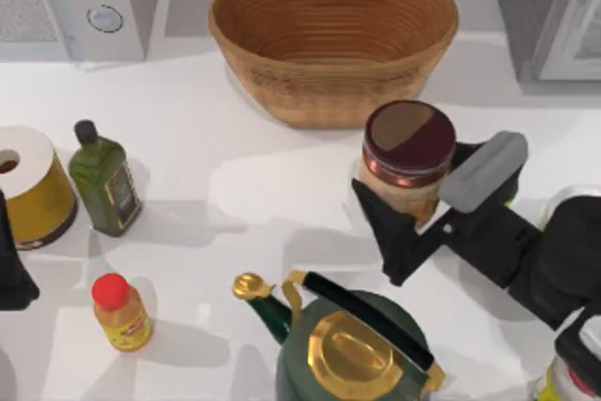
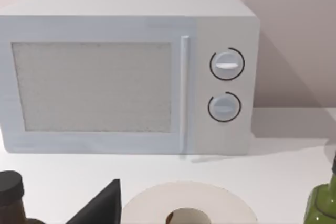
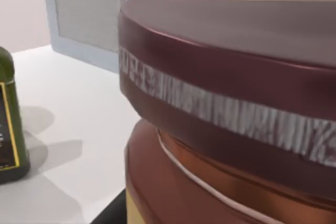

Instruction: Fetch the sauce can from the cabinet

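While the right gripper (image 1: 406, 206) is clamped on its tan side, the sauce can (image 1: 408, 159) stands upright, its axis vertical and its flat top facing the overhead camera, right of the table's centre, just in front of the wicker basket (image 1: 332, 37) and behind the green kettle (image 1: 349, 345). It is short and cylindrical, the top split brown and tan inside a dark red rim. The cabinet (image 1: 549, 11) sits at the back right corner. The left arm is parked at the table's left edge; I cannot tell its fingers' state.

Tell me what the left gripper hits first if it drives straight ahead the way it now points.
Probably the microwave: the left wrist view looks squarely at its door across bare table. A paper roll lies lower and nearer, seemingly under that line, though depth is unclear.
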